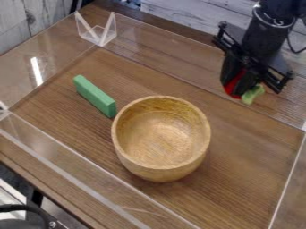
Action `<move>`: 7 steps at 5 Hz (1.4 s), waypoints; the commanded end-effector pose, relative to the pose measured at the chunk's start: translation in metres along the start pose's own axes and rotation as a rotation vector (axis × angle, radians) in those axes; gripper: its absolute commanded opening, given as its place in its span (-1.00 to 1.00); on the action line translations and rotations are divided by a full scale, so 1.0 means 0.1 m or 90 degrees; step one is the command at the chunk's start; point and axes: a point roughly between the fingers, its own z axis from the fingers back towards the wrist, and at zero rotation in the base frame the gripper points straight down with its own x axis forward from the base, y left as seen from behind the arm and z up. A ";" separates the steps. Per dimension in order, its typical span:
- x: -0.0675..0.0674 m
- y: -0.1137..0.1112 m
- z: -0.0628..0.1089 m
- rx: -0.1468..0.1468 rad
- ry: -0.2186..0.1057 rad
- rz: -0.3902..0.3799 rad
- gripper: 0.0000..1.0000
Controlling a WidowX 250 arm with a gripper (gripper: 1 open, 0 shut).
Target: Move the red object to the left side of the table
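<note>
Red object – small, round, green-tipped – gripped by black end effector

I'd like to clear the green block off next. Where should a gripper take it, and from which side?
Grip the green block across its narrow width near the middle, coming straight down from above. It lies flat on the table, long and thin, with clear space on both long sides; the wooden bowl sits just beyond one end.

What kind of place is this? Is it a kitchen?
Probably not a kitchen; it looks like a robot test bench. A wooden table is fenced by clear plastic walls, and a black robot arm's end effector holds a small red object near a wooden bowl.
</note>
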 end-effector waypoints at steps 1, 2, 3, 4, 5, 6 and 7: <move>0.04 0.10 0.18 0.006 -0.031 0.090 -1.00; -0.01 0.11 0.20 0.013 -0.025 0.155 -1.00; -0.06 0.28 0.14 0.018 -0.019 0.207 -1.00; -0.08 0.33 0.04 0.011 -0.007 0.258 -1.00; -0.08 0.37 0.02 0.013 -0.002 0.296 -1.00; -0.08 0.42 -0.01 0.015 0.001 0.328 -1.00; -0.10 0.40 -0.06 0.018 0.006 0.368 -1.00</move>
